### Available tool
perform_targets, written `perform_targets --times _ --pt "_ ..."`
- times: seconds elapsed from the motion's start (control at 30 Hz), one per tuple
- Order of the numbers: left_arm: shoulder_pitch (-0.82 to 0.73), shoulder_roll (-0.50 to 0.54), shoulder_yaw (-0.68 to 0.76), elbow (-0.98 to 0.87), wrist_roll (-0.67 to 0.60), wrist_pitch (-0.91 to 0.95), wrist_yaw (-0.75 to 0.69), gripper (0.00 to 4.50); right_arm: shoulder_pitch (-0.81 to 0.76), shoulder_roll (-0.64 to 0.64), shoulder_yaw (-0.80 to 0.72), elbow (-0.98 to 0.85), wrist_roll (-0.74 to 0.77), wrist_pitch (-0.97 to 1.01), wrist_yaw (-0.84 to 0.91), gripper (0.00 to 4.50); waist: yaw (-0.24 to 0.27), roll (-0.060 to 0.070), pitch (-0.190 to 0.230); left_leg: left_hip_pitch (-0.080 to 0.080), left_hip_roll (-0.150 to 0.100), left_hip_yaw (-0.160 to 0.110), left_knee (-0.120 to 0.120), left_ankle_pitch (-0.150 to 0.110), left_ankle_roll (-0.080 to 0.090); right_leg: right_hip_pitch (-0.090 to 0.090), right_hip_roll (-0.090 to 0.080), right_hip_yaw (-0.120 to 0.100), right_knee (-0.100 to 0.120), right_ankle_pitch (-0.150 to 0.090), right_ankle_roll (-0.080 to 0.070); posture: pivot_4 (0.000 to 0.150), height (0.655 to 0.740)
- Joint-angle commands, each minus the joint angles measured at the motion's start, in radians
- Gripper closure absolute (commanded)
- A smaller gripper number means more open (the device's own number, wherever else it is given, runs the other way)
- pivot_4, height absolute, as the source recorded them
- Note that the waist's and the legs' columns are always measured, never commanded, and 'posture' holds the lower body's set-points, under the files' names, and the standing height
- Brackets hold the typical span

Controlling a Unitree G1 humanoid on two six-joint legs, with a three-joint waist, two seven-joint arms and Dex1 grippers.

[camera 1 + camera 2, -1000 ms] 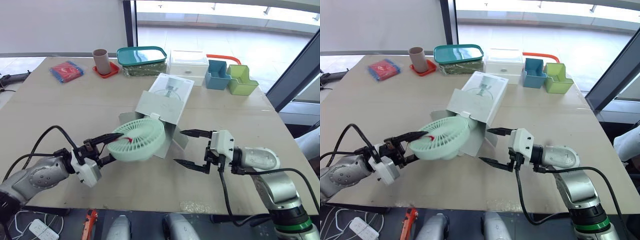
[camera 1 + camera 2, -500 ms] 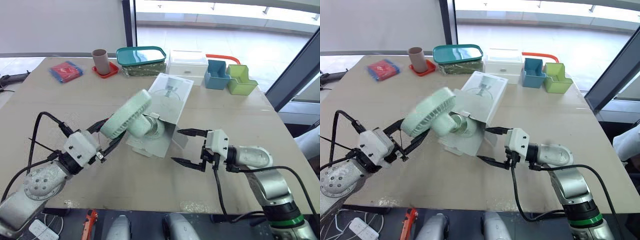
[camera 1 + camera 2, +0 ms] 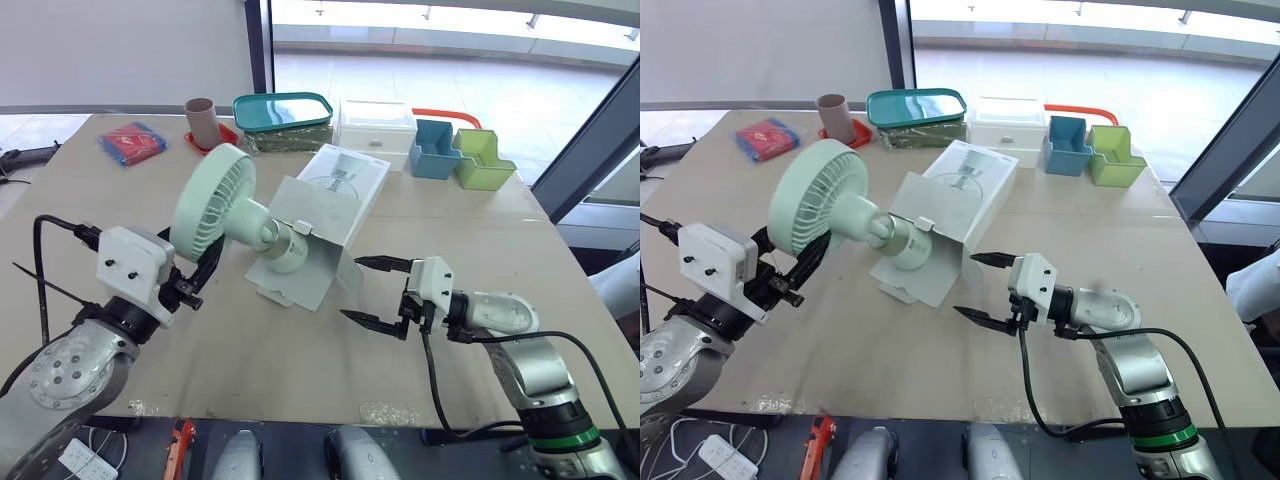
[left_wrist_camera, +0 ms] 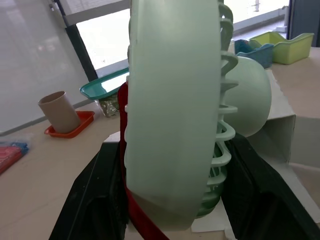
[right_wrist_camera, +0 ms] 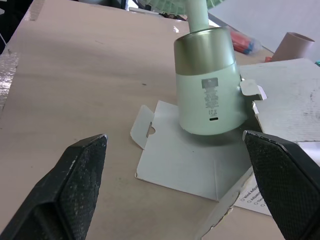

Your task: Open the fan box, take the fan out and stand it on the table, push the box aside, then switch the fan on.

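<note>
While left gripper (image 4: 175, 152) clamps fan (image 3: 212, 205) — right gripper (image 3: 352, 289) gapes.

Counter (image 3: 130, 200): pale tan top, matt, rectangular, its far edge toward the windows.
Wall (image 3: 120, 50): plain off-white, behind the counter's far left corner.
Window post (image 3: 257, 40): dark, upright, just beside the end of the wall.
Windows (image 3: 450, 20): glazing along the far side, strong daylight.
Floor past the post (image 3: 520, 90): pale, glossy, brightly lit.
Slanting frame (image 3: 590, 140): dark, at the far right, beyond the counter's corner.
Floor under the near edge (image 3: 290, 450): dark, with a white power strip (image 3: 75, 458) on it.
</note>
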Motion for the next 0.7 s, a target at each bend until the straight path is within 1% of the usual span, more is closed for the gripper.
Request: perform_targets --times 0.03,0.23,0.3,0.37,0.47,0.57,0.7 --pt "-0.114 -0.023 0.131 -0.079 -0.096 0.140 0.160 2.47 -0.042 0.013 0.015 0.019 -0.001 -0.024 0.012 0.00 0.001 0.000 0.000 0.000 0.000 0.000 0.000 0.000 0.000 0.000 0.000 0.000 0.000 0.000 0.000 0.150 0.7400" --pt "-0.155 -0.023 0.206 -0.060 -0.160 0.252 0.266 2.47 -0.069 0.032 0.027 0.050 -0.004 -0.031 0.008 0.00 0.000 0.000 0.000 -0.001 -0.001 0.000 0.001 0.000 0.000 0.000 0.000 0.000 0.000 0.000 0.000 0.150 0.7400" --pt "-0.185 -0.023 0.236 -0.040 -0.185 0.309 0.298 2.47 -0.082 0.054 0.010 0.060 0.030 -0.023 0.002 0.00 0.000 0.000 0.000 -0.001 0.000 0.000 0.001 0.000 0.000 0.000 0.000 0.000 0.000 0.000 0.000 0.150 0.7400" --pt "-0.201 -0.020 0.255 -0.029 -0.217 0.336 0.301 2.47 -0.095 0.083 -0.022 0.055 0.101 0.026 -0.011 0.00 0.001 -0.001 0.000 -0.001 -0.001 0.000 0.001 0.000 0.000 0.000 0.000 0.000 0.000 0.000 0.000 0.150 0.7400" --pt "-0.228 -0.021 0.289 0.010 -0.242 0.388 0.295 2.47 -0.108 0.093 -0.039 0.059 0.148 0.052 0.006 0.00 0.001 0.000 0.000 -0.001 -0.001 -0.001 0.001 0.000 0.000 0.000 0.000 0.000 0.000 0.000 0.000 0.150 0.7400" --pt "-0.244 -0.025 0.303 0.027 -0.267 0.419 0.292 2.47 -0.109 0.092 -0.043 0.063 0.164 0.061 0.015 0.00 0.001 0.000 0.000 -0.001 -0.001 -0.001 0.001 0.000 0.000 0.000 0.000 0.000 0.000 0.000 0.000 0.150 0.7400" --pt "-0.300 -0.029 0.283 0.082 -0.314 0.456 0.290 2.47 -0.103 0.092 -0.031 0.082 0.145 0.040 0.028 0.00 0.001 -0.001 0.000 -0.001 -0.001 -0.001 0.001 0.000 0.000 0.000 0.000 0.000 0.000 0.000 0.000 0.150 0.7400"
